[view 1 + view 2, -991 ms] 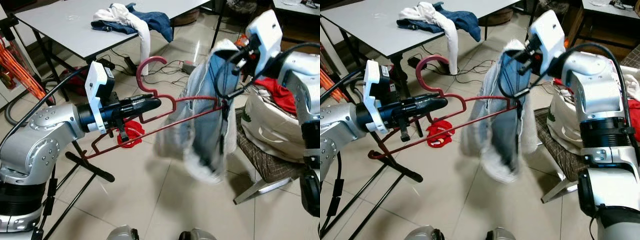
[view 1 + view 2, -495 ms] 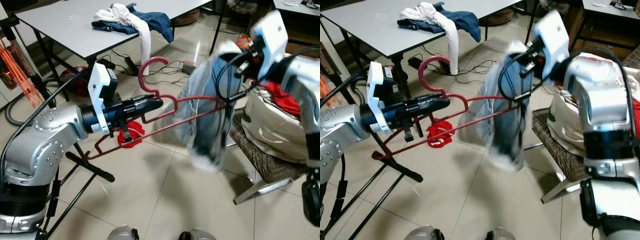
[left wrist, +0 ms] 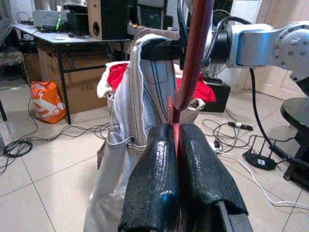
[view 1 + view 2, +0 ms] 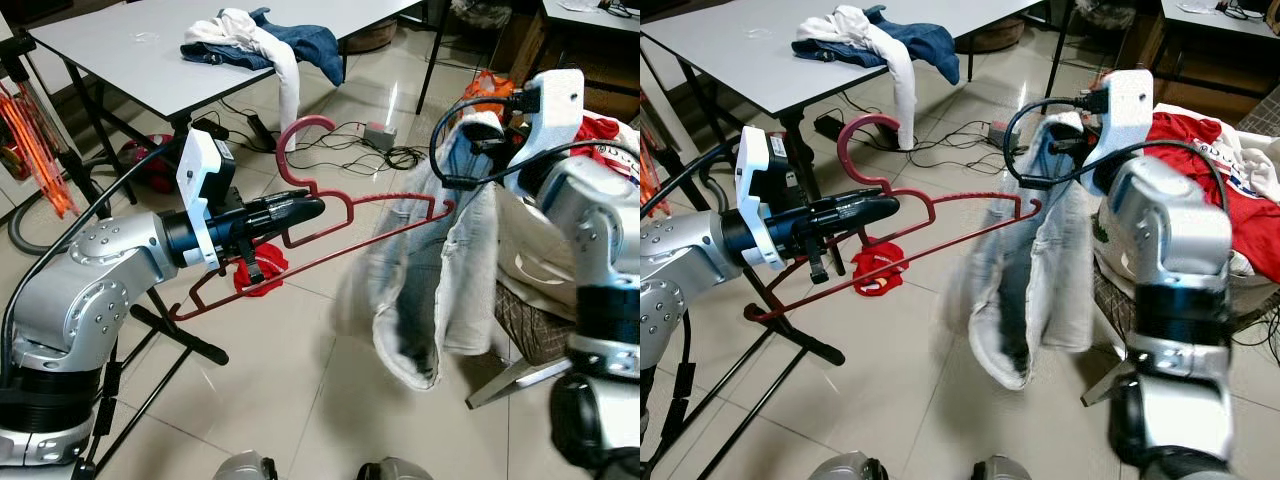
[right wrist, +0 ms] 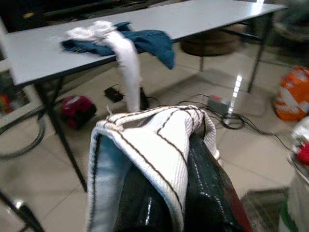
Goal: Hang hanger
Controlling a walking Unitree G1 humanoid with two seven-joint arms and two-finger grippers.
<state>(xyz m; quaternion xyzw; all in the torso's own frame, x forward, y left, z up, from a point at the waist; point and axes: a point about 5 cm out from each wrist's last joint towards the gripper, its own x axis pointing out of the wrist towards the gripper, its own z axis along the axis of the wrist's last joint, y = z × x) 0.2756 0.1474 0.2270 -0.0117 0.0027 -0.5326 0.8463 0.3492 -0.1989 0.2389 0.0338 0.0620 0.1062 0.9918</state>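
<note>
In the left eye view, the left gripper (image 4: pixel 300 208) reached out level from its silver arm and squeezed the thin, stiff red hanger (image 4: pixel 345 222) just under its round hook, while the right gripper (image 4: pixel 478 135) held up a soft, floppy pale jacket (image 4: pixel 430 275) beside the hanger's far tip. In the left wrist view, the two bumpy black fingers (image 3: pixel 154 179) were pinched tight on the hanger's red bar. In the right wrist view, the jacket's striped ribbed collar (image 5: pixel 154 140) lay folded over that gripper's shiny black fingers (image 5: pixel 205 188), which gripped it.

Head stereo downward; wrist cameras close-up.
</note>
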